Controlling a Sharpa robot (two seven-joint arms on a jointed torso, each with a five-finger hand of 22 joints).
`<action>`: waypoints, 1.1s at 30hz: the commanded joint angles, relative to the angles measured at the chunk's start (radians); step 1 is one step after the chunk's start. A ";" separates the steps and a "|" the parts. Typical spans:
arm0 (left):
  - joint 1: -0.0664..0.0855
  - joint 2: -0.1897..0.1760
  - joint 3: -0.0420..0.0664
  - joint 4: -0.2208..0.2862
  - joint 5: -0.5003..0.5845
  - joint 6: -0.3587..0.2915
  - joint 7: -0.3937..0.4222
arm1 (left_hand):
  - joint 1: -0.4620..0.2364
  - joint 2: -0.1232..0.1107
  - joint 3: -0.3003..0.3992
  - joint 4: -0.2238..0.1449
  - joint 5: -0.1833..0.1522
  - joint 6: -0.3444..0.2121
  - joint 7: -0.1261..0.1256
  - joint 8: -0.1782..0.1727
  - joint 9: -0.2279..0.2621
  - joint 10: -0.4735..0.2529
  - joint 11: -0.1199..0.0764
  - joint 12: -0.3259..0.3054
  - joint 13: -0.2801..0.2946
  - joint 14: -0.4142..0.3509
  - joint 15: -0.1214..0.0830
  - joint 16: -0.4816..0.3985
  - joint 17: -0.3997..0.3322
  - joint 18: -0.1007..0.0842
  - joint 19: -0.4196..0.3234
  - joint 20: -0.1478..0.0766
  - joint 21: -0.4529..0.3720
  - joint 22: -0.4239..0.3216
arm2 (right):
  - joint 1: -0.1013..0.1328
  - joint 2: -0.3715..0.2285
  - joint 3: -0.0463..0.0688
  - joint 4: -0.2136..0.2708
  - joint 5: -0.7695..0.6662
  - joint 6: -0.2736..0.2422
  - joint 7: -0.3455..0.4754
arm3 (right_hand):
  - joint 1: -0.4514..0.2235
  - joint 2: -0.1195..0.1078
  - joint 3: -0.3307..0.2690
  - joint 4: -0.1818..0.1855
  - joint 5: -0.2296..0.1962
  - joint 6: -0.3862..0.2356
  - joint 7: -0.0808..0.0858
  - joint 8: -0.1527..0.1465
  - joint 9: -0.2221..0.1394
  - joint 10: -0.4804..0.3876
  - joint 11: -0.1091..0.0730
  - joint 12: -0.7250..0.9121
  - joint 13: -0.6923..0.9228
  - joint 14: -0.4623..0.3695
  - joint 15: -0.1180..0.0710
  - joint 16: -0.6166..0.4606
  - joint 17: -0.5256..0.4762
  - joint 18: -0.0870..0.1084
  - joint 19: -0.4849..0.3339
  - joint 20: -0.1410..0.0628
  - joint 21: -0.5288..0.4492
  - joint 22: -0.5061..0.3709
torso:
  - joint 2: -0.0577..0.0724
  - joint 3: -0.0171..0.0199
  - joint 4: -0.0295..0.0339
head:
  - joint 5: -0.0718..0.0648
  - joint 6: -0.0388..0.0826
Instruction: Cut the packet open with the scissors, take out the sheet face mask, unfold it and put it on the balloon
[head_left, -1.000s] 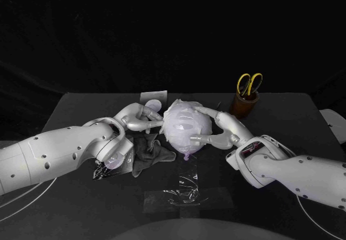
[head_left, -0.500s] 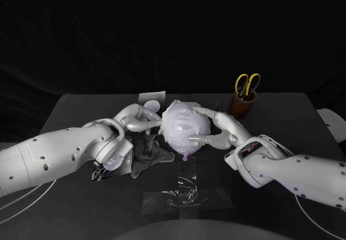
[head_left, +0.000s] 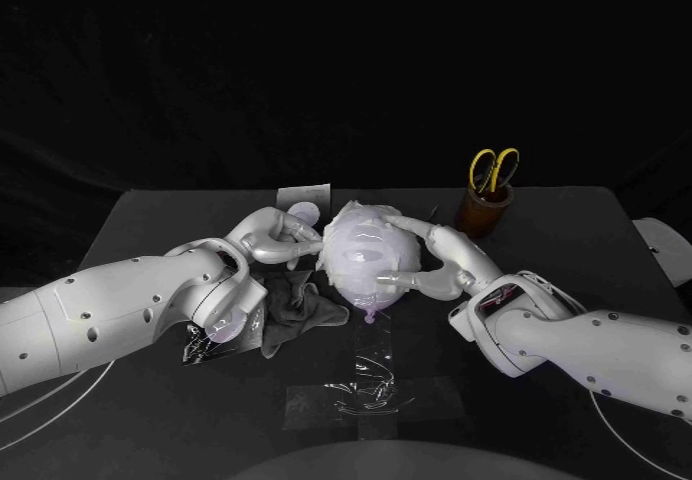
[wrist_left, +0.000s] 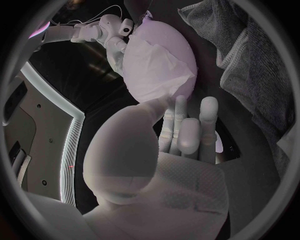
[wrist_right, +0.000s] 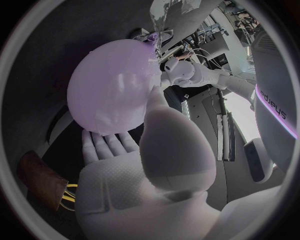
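- Head view: yellow-handled scissors stand in a brown cup.
- Right robot hand clasps the pale lilac balloon, which wears a white sheet mask.
- Left robot hand, fingers bent, touches it; grip unclear.

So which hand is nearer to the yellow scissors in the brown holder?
Right. The right hand holds the balloon on the side toward the scissors; the left hand is at the balloon's opposite side, farther from them.

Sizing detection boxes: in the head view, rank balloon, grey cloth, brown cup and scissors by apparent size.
1. balloon
2. cloth, though partly hidden
3. cup and scissors: only the handles stick out, and they look about as big as the cup, so no ranking between them.
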 joint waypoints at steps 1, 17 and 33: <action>0.001 0.002 0.001 0.000 0.030 -0.031 0.030 | 0.005 0.007 0.012 0.000 0.004 0.004 -0.002 0.008 0.035 0.016 -0.006 0.005 0.002 0.010 -0.001 0.007 0.010 -0.001 0.010 -0.001 0.008 0.009 | -0.007 0.002 -0.006 -0.001 -0.001 0.049 -0.015 | -0.002 0.010 0.006 0.002 -0.003 0.004 0.145 0.004 0.001 -0.001 0.005 0.002 0.002 -0.002 -0.001 -0.003 -0.001 0.005 0.006 -0.002 0.005 0.001 | 0.000 0.0001 0.0000 | 0.000 0.000; 0.001 -0.007 0.001 -0.006 0.051 -0.066 0.023 | -0.013 -0.024 0.108 -0.018 0.005 0.005 -0.002 0.016 0.086 0.018 -0.008 0.016 0.028 0.026 -0.004 0.010 0.025 -0.005 0.025 -0.015 0.041 0.042 | -0.007 0.000 -0.006 -0.001 -0.001 0.049 -0.015 | -0.002 0.010 0.006 0.002 -0.003 0.004 0.145 0.004 0.001 -0.001 0.005 0.002 0.002 -0.002 -0.001 -0.003 -0.001 0.005 0.006 -0.002 0.005 0.001 | 0.000 -0.0007 0.0006 | 0.004 0.001; 0.001 -0.008 0.001 -0.002 0.022 0.019 -0.010 | -0.109 -0.080 0.061 0.017 0.003 -0.084 0.019 -0.035 0.100 -0.064 0.032 -0.032 0.022 -0.044 0.030 -0.007 -0.090 0.007 -0.076 0.000 -0.027 -0.041 | -0.007 0.002 -0.006 -0.002 -0.001 0.050 -0.016 | -0.002 0.010 0.006 0.002 -0.003 0.004 0.145 0.004 0.001 -0.001 0.005 0.002 0.002 -0.002 -0.001 -0.003 -0.001 0.005 0.006 -0.002 0.005 0.001 | 0.000 -0.0001 0.0001 | 0.006 0.000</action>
